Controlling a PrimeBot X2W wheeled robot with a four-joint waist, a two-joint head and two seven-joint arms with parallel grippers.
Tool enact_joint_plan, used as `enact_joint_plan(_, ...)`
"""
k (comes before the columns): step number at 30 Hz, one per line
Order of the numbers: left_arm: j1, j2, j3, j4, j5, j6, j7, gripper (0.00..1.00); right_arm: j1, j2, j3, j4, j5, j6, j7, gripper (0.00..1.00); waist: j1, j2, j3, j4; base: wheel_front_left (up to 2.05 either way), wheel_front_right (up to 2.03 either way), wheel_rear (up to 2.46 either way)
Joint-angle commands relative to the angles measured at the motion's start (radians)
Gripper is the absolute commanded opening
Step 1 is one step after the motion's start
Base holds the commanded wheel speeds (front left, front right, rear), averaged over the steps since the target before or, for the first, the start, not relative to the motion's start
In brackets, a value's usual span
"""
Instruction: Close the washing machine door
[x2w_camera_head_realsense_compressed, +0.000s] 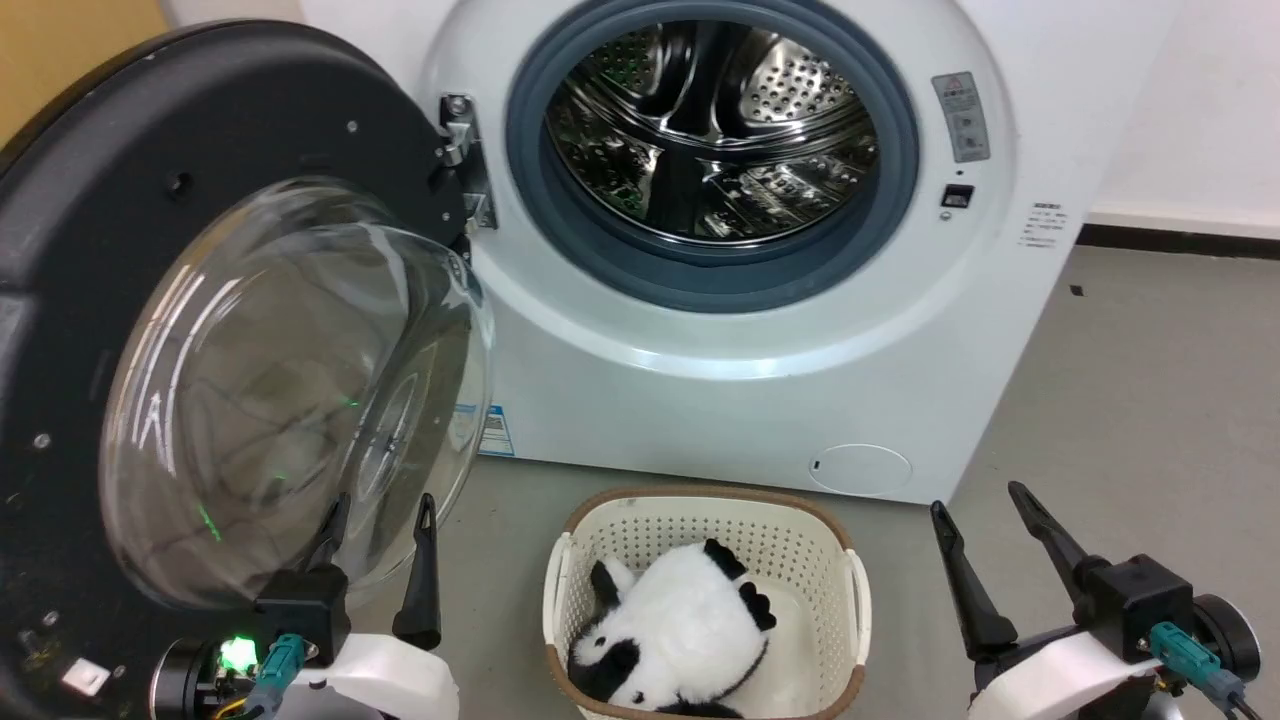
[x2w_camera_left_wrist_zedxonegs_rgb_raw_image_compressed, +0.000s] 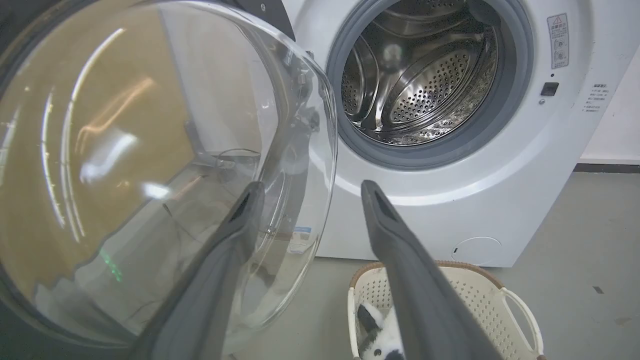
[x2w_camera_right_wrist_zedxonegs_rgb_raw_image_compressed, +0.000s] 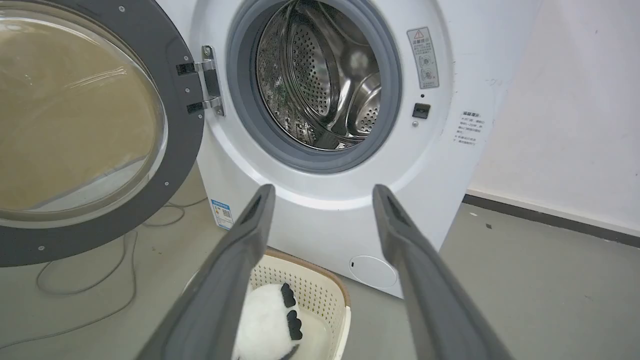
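Washing machine door (x2w_camera_head_realsense_compressed: 280, 380) is swung fully open; left hand (x2w_camera_head_realsense_compressed: 383, 500) is held wide beside its glass, presumably for a push, right hand (x2w_camera_head_realsense_compressed: 975, 496) parked wide too.

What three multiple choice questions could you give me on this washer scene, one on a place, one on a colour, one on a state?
1. Where is the laundry basket relative to the washing machine? A on top B inside C in front, on the floor
2. What colour is the frame of the washing machine door? A white B black C blue
3. The left claw is: A open B shut on the door C shut on the basket

1 C, it stands below the machine's front. 2 B, the frame is black. 3 A, its fingers stand apart.
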Motion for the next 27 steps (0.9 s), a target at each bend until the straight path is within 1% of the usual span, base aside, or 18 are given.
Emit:
enact_joint_plan(1, 0.012, 0.000, 0.001, -0.007, -0.009, -0.003, -0.012, 1.00, 0.013, 0.001, 0.005, -0.006, 0.007, 0.000, -0.013, 1.00, 0.0000, 0.0000, -0.003, 0.011, 0.00, 0.00, 0.00)
enact_joint_plan(18, 0.036, 0.001, 0.012, -0.024, -0.012, -0.005, -0.048, 1.00, 0.023, 0.002, 0.040, -0.004, 0.034, 0.000, -0.048, 1.00, 0.0000, 0.0000, -0.018, 0.123, 0.00, 0.00, 0.00)
enact_joint_plan(27, 0.056, 0.001, 0.030, -0.054, -0.023, 0.008, -0.067, 1.00, 0.001, 0.002, 0.081, 0.010, 0.041, 0.000, -0.067, 1.00, 0.0000, 0.0000, -0.010, 0.168, 0.00, 0.00, 0.00)
